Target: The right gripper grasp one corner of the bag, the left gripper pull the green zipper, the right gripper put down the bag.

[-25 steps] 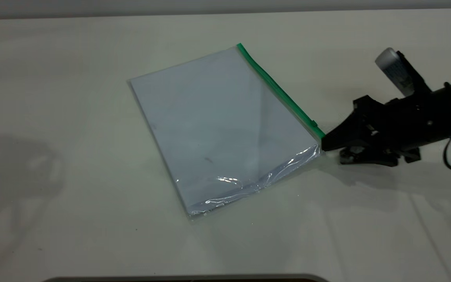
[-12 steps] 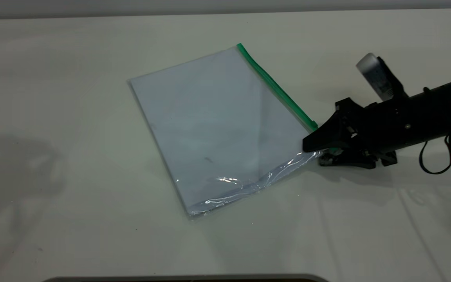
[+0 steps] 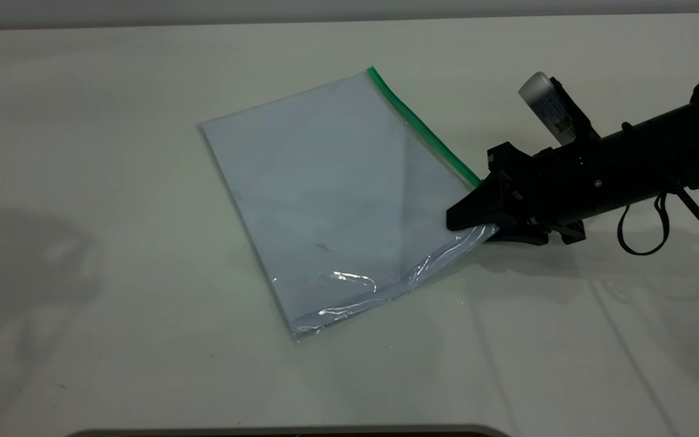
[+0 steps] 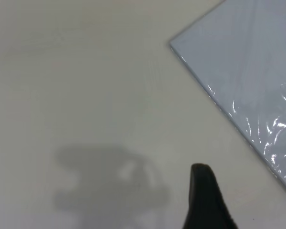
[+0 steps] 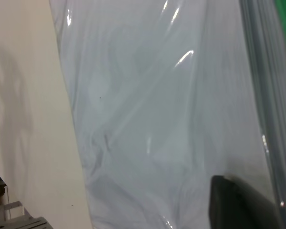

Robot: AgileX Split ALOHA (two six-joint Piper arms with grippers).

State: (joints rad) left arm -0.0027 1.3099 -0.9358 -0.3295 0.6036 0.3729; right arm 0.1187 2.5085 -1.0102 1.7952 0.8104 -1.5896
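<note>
Lying flat on the pale table (image 3: 82,340), the bag (image 3: 337,200) is a clear plastic pouch with white paper inside, set at a slant near the middle of the surface. Its green zipper (image 3: 422,127) runs along the long edge that faces the right arm, and the crinkled, shiny short edge sits nearest the camera in the exterior view. The corner of the bag (image 3: 484,229), where the green strip ends and meets that crinkled edge, is mostly hidden under the right gripper (image 3: 474,226).

That gripper reaches in low from the right side, with one black wedge-shaped finger over the top of the corner and the other down at table level beneath it, so the fingers straddle the corner. Whether they are already pinching the plastic or are a little spread around it, I cannot tell. The right wrist view shows the plastic sheet filling the frame, with one dark finger (image 5: 238,205) over it.

The left gripper (image 4: 205,200) hangs above bare table, apart from the bag's far corner; only one fingertip shows, so its spread cannot be judged.

By my reading the task is at its first step: the corner grasp is under way at best, the pouch is not lifted, the zipper is unpulled, and the put-down is still to come.
</note>
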